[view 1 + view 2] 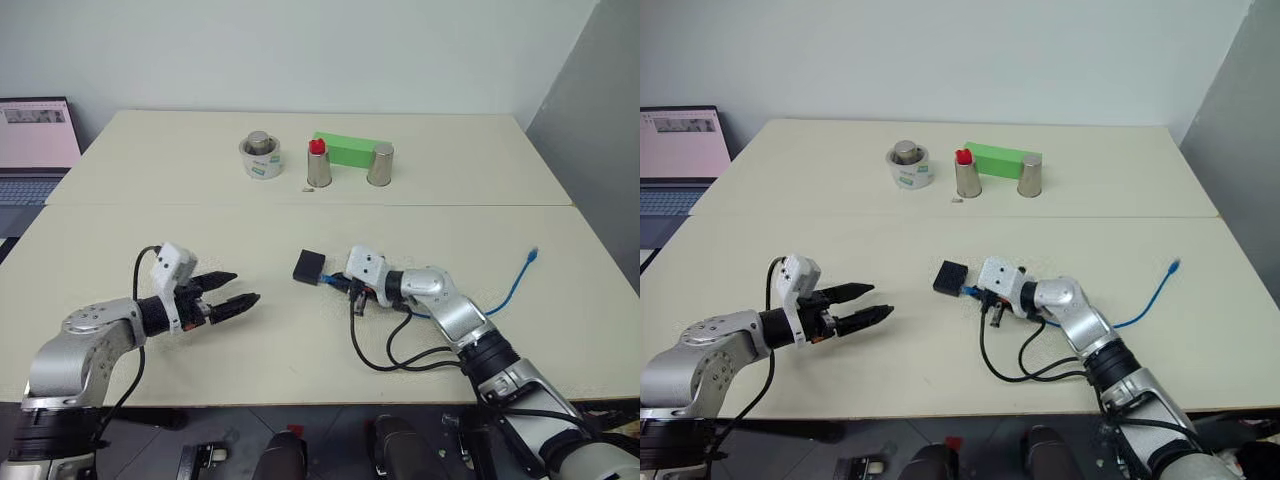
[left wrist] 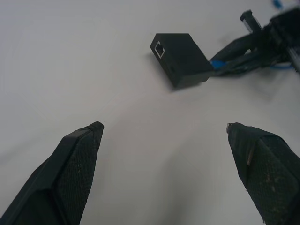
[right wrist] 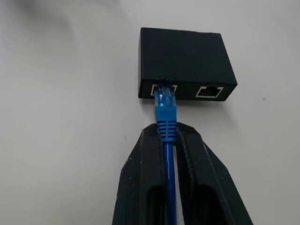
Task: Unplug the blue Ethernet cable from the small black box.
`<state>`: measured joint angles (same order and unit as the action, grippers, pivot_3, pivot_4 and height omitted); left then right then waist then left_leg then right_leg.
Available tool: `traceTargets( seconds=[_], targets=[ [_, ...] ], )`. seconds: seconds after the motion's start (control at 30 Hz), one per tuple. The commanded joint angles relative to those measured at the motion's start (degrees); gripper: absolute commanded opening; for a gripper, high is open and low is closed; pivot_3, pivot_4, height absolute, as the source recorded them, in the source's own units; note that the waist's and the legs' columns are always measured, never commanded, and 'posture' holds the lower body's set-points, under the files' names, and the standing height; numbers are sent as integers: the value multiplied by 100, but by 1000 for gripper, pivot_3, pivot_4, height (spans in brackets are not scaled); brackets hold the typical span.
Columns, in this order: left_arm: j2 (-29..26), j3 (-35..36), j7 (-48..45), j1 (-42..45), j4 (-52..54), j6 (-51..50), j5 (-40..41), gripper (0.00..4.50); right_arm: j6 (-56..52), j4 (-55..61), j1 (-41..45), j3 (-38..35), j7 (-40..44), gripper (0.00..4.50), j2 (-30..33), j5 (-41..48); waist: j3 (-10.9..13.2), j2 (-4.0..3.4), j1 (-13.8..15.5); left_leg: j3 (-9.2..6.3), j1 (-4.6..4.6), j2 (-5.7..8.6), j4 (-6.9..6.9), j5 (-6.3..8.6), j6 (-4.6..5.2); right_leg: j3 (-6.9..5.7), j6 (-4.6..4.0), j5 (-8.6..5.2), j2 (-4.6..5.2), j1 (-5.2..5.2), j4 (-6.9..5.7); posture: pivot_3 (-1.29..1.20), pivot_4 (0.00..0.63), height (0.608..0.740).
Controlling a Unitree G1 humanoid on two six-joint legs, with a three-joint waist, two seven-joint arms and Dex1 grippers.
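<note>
Cable: the blue cable (image 3: pixel 166 117) is plugged into one of two ports on the side of the black box (image 3: pixel 185 56). From the plug it runs back between my right fingers, and its free end lies well off toward the counter's right edge (image 1: pixel 533 255).
Box: small, flat, matte black with square edges. It sits on the cream counter (image 1: pixel 300 380) near the middle of the near half, just ahead of my right hand.
Right hand: my right hand (image 3: pixel 169 133) is clamped narrow on the cable at the ribbed boot just behind the clear plug.
Left hand: my left hand (image 2: pixel 164 129) stands wide and holds nothing. It points at the box from well apart, with bare counter between.
Risk, box drags: nothing pins the box. I judge that a pull now would slide the light box along the smooth counter rather than free the plug.
Risk, latch: I can't tell whether the plug's clip is pressed. If it isn't, pulling may strain the cord or slip my fingers off the boot.
Materials: the cord is thin, glossy and flexible. The finger pads are black with a fine texture. The counter is smooth and pale.
Beyond: two metal cups (image 1: pixel 379 165), a green block (image 1: pixel 345 148) and a white tub (image 1: pixel 261 158) stand at the far side, well clear.
</note>
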<state>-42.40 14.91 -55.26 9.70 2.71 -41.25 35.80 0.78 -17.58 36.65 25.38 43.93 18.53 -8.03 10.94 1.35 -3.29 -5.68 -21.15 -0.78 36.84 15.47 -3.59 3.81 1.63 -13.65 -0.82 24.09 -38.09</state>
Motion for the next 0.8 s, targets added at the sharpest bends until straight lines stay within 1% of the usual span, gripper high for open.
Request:
traceTargets(
  seconds=[0.03, 0.13, 0.23, 0.33, 0.5, 0.57, 0.6, 0.63, 0.67, 0.7, 0.77, 0.8],
  targets=[
    [121, 228, -90, 74, 248, -584, 738, 4500, 1604, 386, 109, 177, -391, 77, 301, -707, 0, 0, 0, 1, -1, 1, 0, 0, 0, 1, 0, 0, 1, 0, 1, 0, 150, 740],
    [255, 108, 35, 200, 277, -707, 826, 4500, 2464, 478, 164, 262, -515, 73, 453, -1006, -1, 2, 0, 0, 0, 0, 0, 0, 0, 1, 0, 0, 1, 0, 1, 0, 150, 740],
    [400, 13, 117, 328, 228, -743, 831, 4500, 2921, 532, 201, 263, -559, 72, 482, -1108, -1, 2, 2, -3, 3, 0, 1, -1, -1, 2, -1, 1, 0, -2, -5, 0, 150, 740],
    [564, -126, 142, 452, 187, -699, 783, 4500, 3110, 610, 213, 243, -517, 72, 478, -1133, -2, 3, 3, -1, 6, 1, 6, -1, -2, 5, 0, 3, 0, -6, -7, 0, 150, 740],
    [788, -295, 138, 563, 178, -651, 766, 4500, 3086, 671, 198, 225, -463, 72, 419, -1085, -2, 3, 6, 0, 6, 2, 8, -2, -2, 8, -4, 7, 1, -7, -5, 0, 150, 740],
    [864, -271, 145, 589, 165, -617, 801, 4127, 3073, 686, 192, 223, -453, 72, 404, -1085, -2, 3, 7, -1, 6, 1, 7, -2, -3, 7, -9, 10, 1, -6, -4, 0, 150, 740],
    [886, -253, 140, 601, 147, -614, 820, 4014, 3057, 691, 185, 219, -446, 71, 400, -1085, -2, 3, 9, -1, 6, 1, 6, -2, -2, 7, -9, 10, 1, -6, -4, 0, 150, 740],
    [894, -238, 132, 613, 126, -648, 840, 3699, 3051, 693, 182, 218, -441, 71, 398, -1090, -2, 3, 8, -1, 6, 2, 7, -2, -2, 6, -8, 10, 1, -6, -5, 0, 150, 740],
    [905, -215, 129, 625, 100, -675, 861, 3602, 3044, 689, 182, 213, -443, 71, 393, -1088, -2, 3, 8, -1, 6, 1, 8, -2, -2, 6, -8, 10, 1, -6, -5, 0, 150, 740],
    [895, -205, 117, 623, 84, -701, 870, 3277, 3034, 693, 178, 205, -447, 71, 390, -1087, -2, 3, 8, 0, 6, 2, 8, -2, -2, 8, -8, 9, 1, -6, -6, 0, 150, 740],
    [871, -186, 92, 625, 40, -737, 909, 2948, 3040, 677, 188, 188, -477, 71, 383, -1104, -2, 3, 7, 0, 7, 2, 8, -1, -2, 8, -7, 9, 1, -7, -6, 0, 150, 740],
    [856, -178, 78, 617, 32, -746, 936, 2603, 3046, 678, 190, 180, -493, 71, 382, -1114, -2, 3, 7, 1, 7, 2, 8, -2, -2, 9, -7, 9, 1, -6, -6, 0, 150, 740]
  ],
)
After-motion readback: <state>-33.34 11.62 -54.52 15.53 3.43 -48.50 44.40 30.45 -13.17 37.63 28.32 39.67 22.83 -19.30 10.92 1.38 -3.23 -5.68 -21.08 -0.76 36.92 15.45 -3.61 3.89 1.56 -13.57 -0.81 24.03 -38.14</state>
